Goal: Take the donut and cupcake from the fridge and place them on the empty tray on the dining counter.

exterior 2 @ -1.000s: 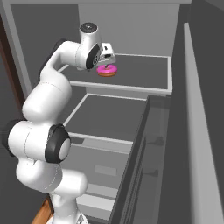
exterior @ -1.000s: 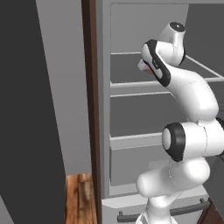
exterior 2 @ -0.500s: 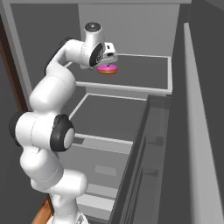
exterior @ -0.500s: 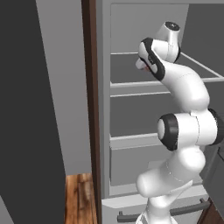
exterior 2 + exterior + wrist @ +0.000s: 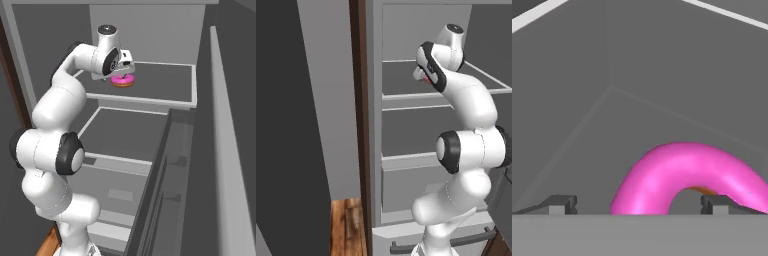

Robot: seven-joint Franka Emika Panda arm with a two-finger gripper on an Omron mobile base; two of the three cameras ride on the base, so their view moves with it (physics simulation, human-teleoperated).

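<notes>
At the left edge of the left base view a dark wall panel [image 5: 286, 140] stands beside a brown wooden strip [image 5: 358, 100], with a patch of wood floor [image 5: 346, 225] below. Right of that strip the fridge [image 5: 406, 125] is open, showing grey shelves and a drawer [image 5: 406, 187] underneath.

The white arm [image 5: 60, 115] reaches up into the fridge to the upper shelf [image 5: 170, 90]. There the gripper [image 5: 121, 75] hangs directly over the donut [image 5: 122, 80], which lies flat on the shelf near its middle, well clear of the back wall. In the hand view the donut [image 5: 682, 175] sits between the two dark fingertips [image 5: 559, 204], the left tip apart from the icing and the right tip at or over its inner curve; the jaws are spread and grasp nothing. Nothing else lies on the shelf around the donut.

To the right, the fridge door [image 5: 225, 165] stands open with its inner rails [image 5: 165, 180] along the side.
</notes>
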